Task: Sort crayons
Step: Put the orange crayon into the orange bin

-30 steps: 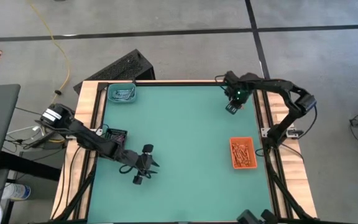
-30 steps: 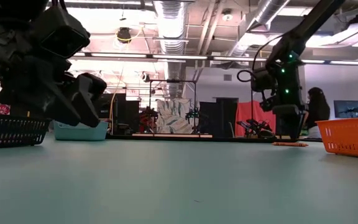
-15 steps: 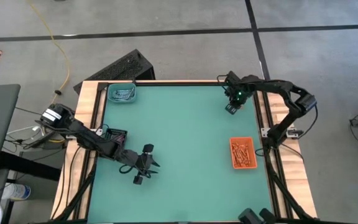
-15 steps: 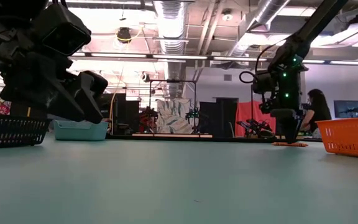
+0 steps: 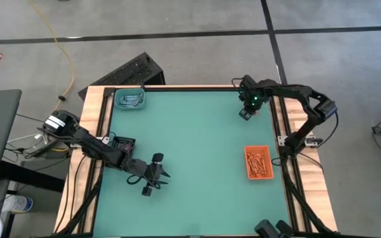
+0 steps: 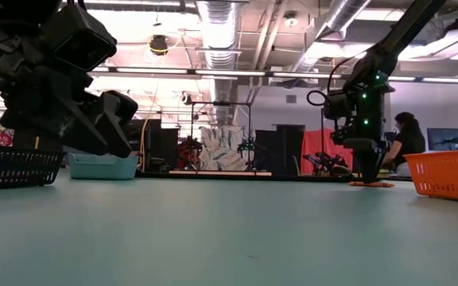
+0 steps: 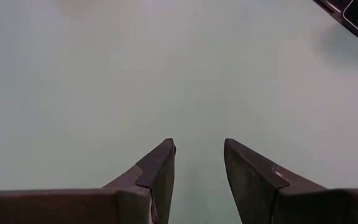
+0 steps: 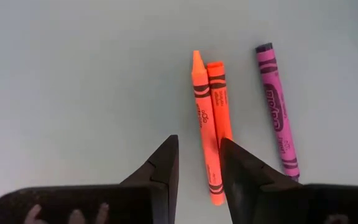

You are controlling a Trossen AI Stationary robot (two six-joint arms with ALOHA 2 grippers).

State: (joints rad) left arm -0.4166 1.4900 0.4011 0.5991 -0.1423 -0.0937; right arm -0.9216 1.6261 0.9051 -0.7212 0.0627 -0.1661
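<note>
Green matting covers the bench, with three trays along its sides: a teal tray at the far left corner, a black tray on the left edge, and an orange tray by the right edge, already filled with orange crayons.

Left tool hangs above bare mat near the black tray, jaws parted, holding nothing. Right tool is low over the far right corner, jaws part-open and empty.

Loose crayons lie flat on the mat at that corner: two orange crayons touching side by side, one of them just beside the gap between the right tool's tips, and a purple crayon just beside the pair, apart from it.

Handling, as judged: each crayon is light, rigid, and brittle under side load; the paper wrap gives fair friction, and the round body rolls readily. Grip at mid-length, jaws across the barrel. Because the orange pair touches, a pinch may take both or push one aside.
</note>
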